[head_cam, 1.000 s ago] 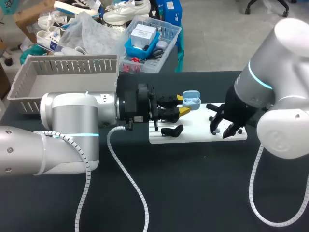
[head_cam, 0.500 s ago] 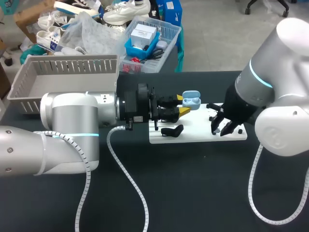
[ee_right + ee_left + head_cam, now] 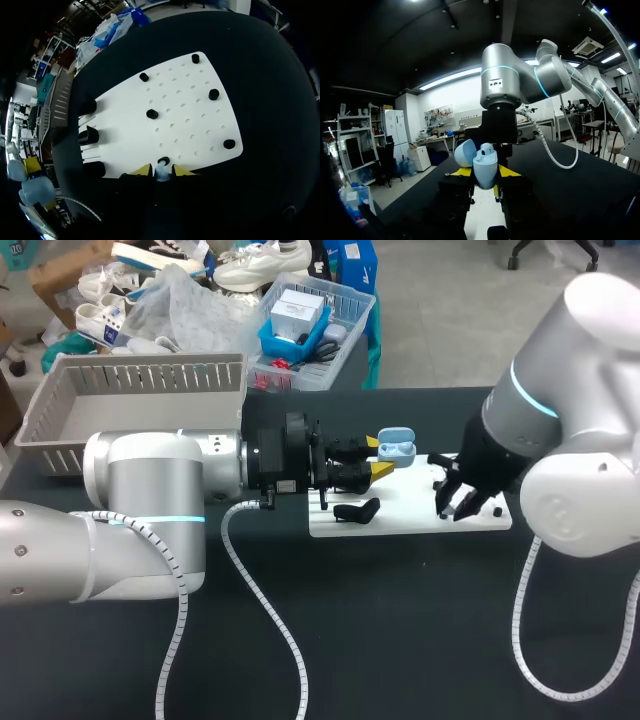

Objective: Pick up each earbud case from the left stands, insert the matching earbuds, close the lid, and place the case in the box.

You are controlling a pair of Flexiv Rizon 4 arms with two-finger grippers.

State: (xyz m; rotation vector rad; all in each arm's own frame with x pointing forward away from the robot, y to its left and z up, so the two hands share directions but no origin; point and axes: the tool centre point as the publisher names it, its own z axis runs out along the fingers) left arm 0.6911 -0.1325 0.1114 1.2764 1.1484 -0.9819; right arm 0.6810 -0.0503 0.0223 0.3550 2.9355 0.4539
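My left gripper (image 3: 384, 456) is held level over the left end of the white pegboard (image 3: 410, 516), shut on a light blue earbud case (image 3: 397, 448). The case's lid stands open and one earbud sits inside it (image 3: 487, 149); the case (image 3: 485, 169) stands upright between the yellow tips of the left gripper (image 3: 484, 174). My right gripper (image 3: 461, 506) points down at the board's right part. In the right wrist view a pale blue earbud (image 3: 161, 173) sits between the yellow tips of the right gripper (image 3: 162, 171), beside a black peg (image 3: 163, 160) on the board (image 3: 185, 115).
A black stand (image 3: 357, 510) lies on the board's left end below the case. Several black pegs (image 3: 152, 114) dot the board. A grey slatted box (image 3: 140, 405) stands at the back left. My left arm's cable (image 3: 265, 610) trails across the dark table.
The right gripper's fingers have drawn in on the earbud, and the right arm has shifted slightly. The left arm and the case have not moved.
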